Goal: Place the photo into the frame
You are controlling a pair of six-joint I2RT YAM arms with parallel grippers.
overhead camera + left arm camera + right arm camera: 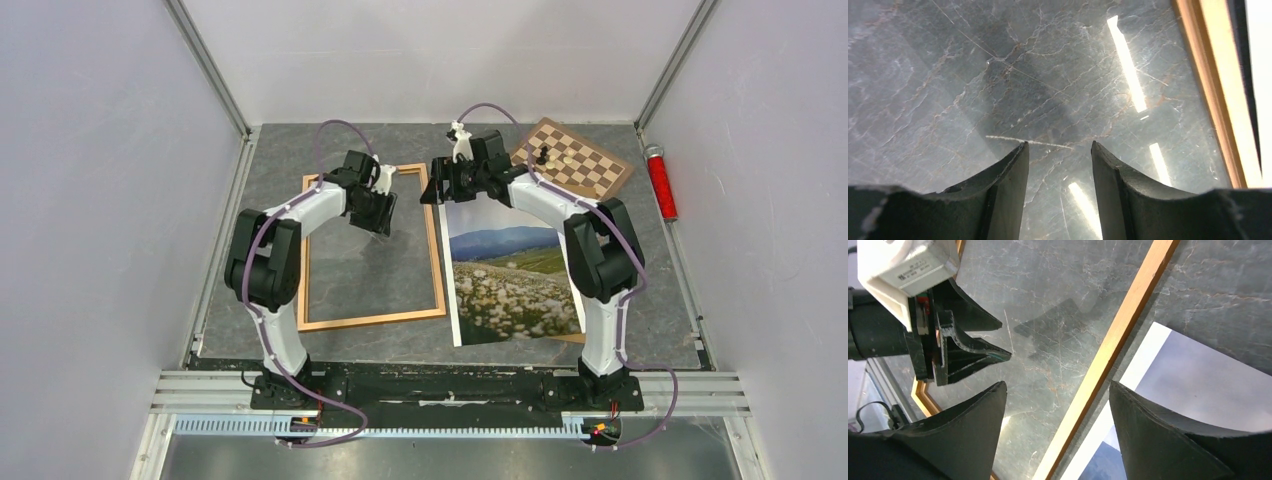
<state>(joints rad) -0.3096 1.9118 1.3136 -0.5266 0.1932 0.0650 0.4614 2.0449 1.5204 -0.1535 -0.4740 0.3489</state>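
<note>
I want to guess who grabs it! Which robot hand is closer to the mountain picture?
Right. The right gripper hangs over the far corner of the photo, next to the frame; the left gripper is over the middle of the frame, farther away.

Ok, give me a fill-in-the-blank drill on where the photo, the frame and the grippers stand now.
The photo lies on the table picture side ____.
It rests to the ____ of the frame, outside it.
The left gripper and the right gripper both stand ____, with nothing between their fingers.
Missing words: up; right; open.
</note>
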